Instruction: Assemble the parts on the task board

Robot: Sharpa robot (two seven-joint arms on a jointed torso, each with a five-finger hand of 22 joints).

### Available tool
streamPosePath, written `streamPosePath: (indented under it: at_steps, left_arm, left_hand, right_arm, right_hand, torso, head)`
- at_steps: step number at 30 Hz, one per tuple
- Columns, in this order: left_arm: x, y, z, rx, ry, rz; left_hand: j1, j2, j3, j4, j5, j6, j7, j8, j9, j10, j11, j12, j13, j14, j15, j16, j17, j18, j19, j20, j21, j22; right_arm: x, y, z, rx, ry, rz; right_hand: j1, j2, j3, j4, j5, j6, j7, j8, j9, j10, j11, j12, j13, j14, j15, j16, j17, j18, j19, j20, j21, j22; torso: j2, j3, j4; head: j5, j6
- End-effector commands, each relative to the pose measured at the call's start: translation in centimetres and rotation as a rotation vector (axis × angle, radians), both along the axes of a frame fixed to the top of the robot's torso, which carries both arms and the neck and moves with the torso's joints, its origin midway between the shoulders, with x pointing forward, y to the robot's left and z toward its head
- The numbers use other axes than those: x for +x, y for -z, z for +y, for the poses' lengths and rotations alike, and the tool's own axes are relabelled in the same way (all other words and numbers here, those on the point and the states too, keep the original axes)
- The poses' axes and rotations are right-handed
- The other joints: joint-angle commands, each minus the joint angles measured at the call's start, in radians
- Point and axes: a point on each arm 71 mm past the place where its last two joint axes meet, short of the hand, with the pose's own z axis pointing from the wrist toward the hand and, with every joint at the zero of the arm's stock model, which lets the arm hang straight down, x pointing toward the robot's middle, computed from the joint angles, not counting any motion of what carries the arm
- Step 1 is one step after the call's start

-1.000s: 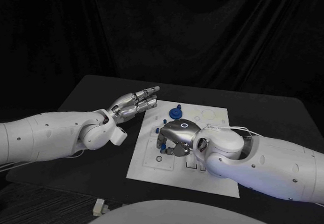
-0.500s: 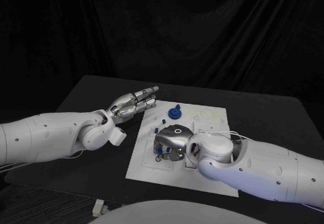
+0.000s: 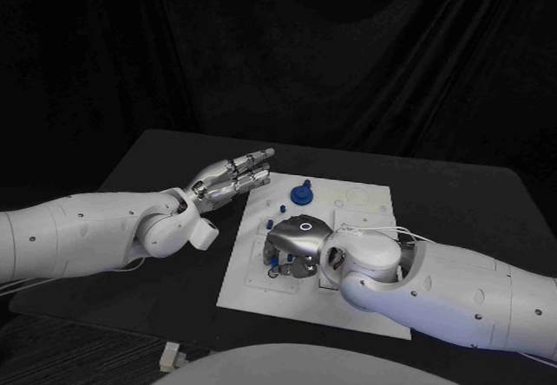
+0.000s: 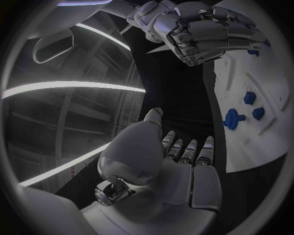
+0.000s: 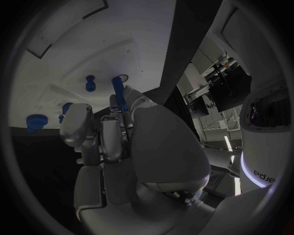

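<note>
The right hand point(image 3: 296, 244) sits a touch farther over the flat white plastic task board point(image 3: 255, 282) than a moment ago, fingers pinching a slim blue peg point(image 5: 119, 94) upright at their tips. Beyond it stands a round blue knob part point(image 3: 301, 194). The left hand point(image 3: 233, 178) stays released, fingers straight, beside the board's far corner.

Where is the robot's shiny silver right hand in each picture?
Head view: the shiny silver right hand is over the middle of the white task board.
Left wrist view: curled up, at the board's edge.
Right wrist view: big and close, in front of the board.
Shared landmark: the white board.
</note>
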Motion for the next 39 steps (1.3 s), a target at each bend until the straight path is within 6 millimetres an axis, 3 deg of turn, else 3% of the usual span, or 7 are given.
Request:
streamPosePath:
  at_steps: [1,39]
  left_arm:
    - [-0.01,-0.06,-0.12,-0.016,0.004,-0.004]
    - [0.01,0.22,-0.26,-0.013,0.013,0.011]
  left_hand:
    - [-0.004,0.006,-0.002,0.006,-0.003,-0.004,-0.002,0.003,0.0,0.001,0.003,-0.003,-0.001,0.0,0.005,-0.004,-0.001,0.009,0.003,0.001,0.0,0.0]
    - [-0.003,0.009,0.0,0.003,-0.001,-0.005,0.0,0.003,0.0,0.001,0.004,-0.003,-0.001,0.0,0.008,-0.004,-0.001,0.009,0.004,0.002,0.001,0.001]
  right_arm:
    - [-0.39,0.54,-0.03,-0.018,-0.007,0.006]
    - [-0.88,1.17,-0.24,-0.044,0.007,0.029]
  right_hand:
    - [0.009,0.0,0.003,-0.002,0.003,0.006,-0.001,-0.006,0.001,0.046,-0.034,0.003,0.002,0.028,-0.008,-0.004,-0.001,-0.003,-0.001,-0.007,-0.002,0.143]
    - [0.002,-0.01,0.004,-0.002,-0.005,0.0,0.001,-0.018,0.0,0.04,-0.031,-0.009,0.0,0.024,-0.006,-0.016,-0.013,-0.002,-0.006,-0.007,-0.015,0.14]
  torso:
    - [0.0,-0.0001,0.0]
    - [0.0,0.0,0.0001]
  head:
    - [-0.002,0.0]
    - [0.004,0.0]
